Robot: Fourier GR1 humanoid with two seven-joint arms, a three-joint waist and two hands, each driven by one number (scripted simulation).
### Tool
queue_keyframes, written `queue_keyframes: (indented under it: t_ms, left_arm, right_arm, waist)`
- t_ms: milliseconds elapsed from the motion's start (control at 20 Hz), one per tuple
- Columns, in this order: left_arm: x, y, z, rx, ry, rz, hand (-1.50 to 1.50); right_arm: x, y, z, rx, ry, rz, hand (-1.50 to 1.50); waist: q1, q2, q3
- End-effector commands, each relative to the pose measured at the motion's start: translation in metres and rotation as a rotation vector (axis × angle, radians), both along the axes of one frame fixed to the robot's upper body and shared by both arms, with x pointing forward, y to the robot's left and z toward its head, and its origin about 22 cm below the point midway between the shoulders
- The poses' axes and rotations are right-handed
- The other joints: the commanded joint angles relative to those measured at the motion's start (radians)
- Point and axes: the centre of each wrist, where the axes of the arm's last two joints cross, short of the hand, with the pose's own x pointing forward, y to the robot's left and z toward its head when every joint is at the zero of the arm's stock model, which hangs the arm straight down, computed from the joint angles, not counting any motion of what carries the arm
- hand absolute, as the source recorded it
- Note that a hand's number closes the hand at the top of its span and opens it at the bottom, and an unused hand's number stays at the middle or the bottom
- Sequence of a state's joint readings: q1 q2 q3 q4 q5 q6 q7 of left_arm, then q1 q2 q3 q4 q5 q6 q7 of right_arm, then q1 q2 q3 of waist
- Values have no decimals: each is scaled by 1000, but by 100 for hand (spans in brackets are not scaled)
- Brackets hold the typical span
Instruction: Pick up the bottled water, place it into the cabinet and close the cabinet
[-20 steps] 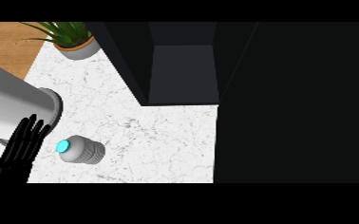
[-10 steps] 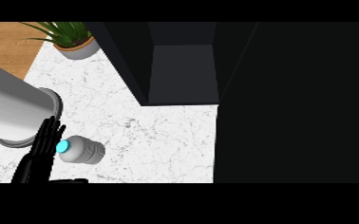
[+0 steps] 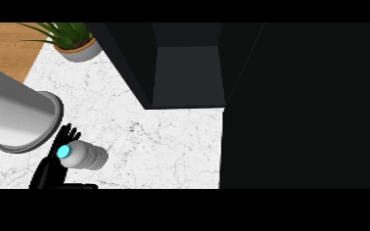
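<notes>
White marble counter (image 3: 166,142) bears the bottled water (image 3: 82,155), touching the left hand's (image 3: 54,169) straight, open fingers.

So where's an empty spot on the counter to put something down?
The widest bare marble lies between the bottled water and the dark cabinet. There is also room between the potted plant and the grey container. The lower left is crowded: the left robot hand is right against the bottle.

Bottled water (image 3: 83,156) sits on the counter (image 3: 159,142) right beside my left hand (image 3: 52,169); open cabinet (image 3: 186,71) behind it, potted plant (image 3: 71,41) far back left.
</notes>
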State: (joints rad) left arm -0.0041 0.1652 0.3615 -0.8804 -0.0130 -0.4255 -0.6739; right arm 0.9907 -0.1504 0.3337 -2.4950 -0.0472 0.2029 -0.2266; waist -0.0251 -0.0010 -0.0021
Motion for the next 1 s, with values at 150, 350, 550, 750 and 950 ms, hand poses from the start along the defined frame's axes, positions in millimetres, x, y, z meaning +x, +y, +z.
queue_keyframes:
  t_ms: [150,350,550,750,950]
  left_arm:
    - [6,-22,-31,-99,2,-84,-150]
    - [0,-27,-42,-130,-19,-34,-150]
    - [4,-11,-38,-169,-27,0,150]
    - [16,-23,-36,-227,-28,-9,150]
    - [8,-31,-43,-262,-28,-17,150]
  right_arm:
    - [-3,3,24,4,-42,2,-150]
    - [-7,-8,14,-9,-36,-2,-150]
    - [-8,-2,24,4,-49,-15,-150]
    - [-10,-5,28,-6,-36,-2,-150]
    - [-14,-8,21,-15,-25,-14,-150]
  waist:
    - [4,5,-1]
    - [-1,2,-1]
    - [-1,3,-1]
    - [3,1,0]
    - [-4,0,0]
